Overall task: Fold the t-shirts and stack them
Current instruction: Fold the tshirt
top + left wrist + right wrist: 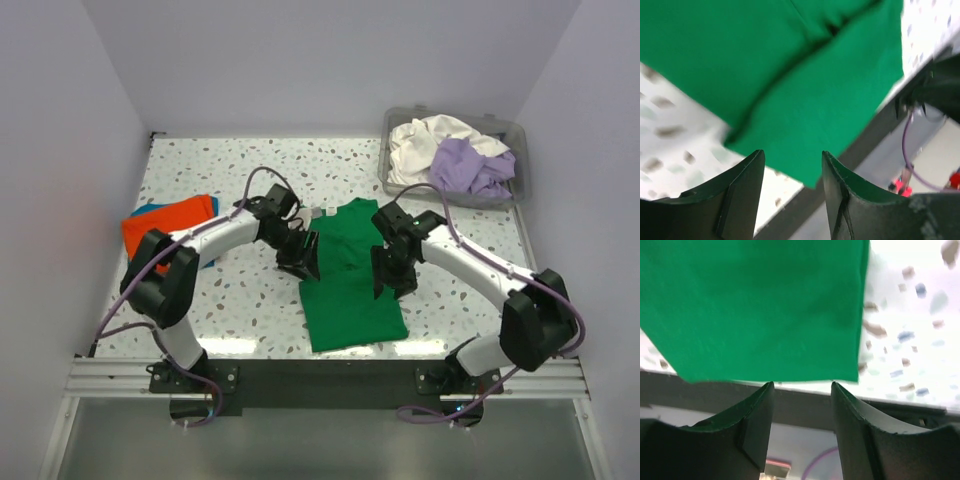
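Observation:
A bright green t-shirt (350, 280) lies flat in the middle of the table, folded into a long narrow strip. My left gripper (303, 262) hovers at its left edge and my right gripper (390, 283) at its right edge. Both are open with nothing between the fingers. In the left wrist view the green t-shirt (805, 75) lies beyond the open left gripper (792, 160). From the right wrist, the green cloth (755, 305) ends just past the open right gripper (802, 387). A folded orange t-shirt (165, 228) rests on a blue one (143, 211) at the left.
A clear plastic bin (520, 150) at the back right holds a crumpled white shirt (425, 140) and a lavender shirt (470, 165). The table's dark front rail (320, 380) runs just below the green shirt's near end. White walls enclose the table on three sides.

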